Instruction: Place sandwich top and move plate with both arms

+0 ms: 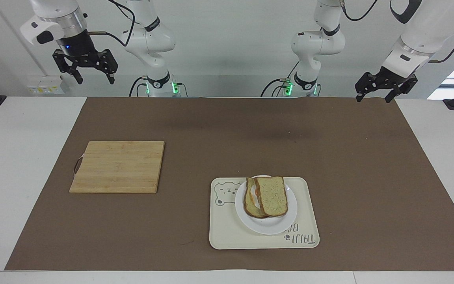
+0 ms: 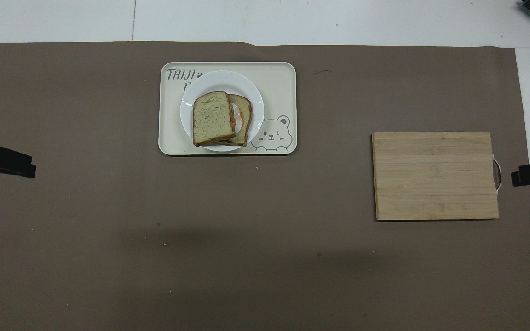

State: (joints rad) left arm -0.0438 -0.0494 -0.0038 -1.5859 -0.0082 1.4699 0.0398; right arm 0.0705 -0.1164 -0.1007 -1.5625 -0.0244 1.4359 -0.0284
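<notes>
The sandwich top (image 1: 273, 196) (image 2: 213, 117), a speckled bread slice, lies askew on a lower slice (image 1: 251, 204) with an orange filling showing between them. Both rest on the white plate (image 1: 267, 226) (image 2: 221, 79), which sits on the cream bear tray (image 1: 227, 232) (image 2: 276, 80). My left gripper (image 1: 384, 88) hangs open and empty, high over the brown mat's edge at the left arm's end. My right gripper (image 1: 86, 70) hangs open and empty, high above the right arm's end of the table. In the overhead view only black tips of each show at the edges.
A wooden cutting board (image 1: 118, 166) (image 2: 435, 175) with a small handle lies on the brown mat (image 1: 227, 130) toward the right arm's end. White tabletop borders the mat on both ends.
</notes>
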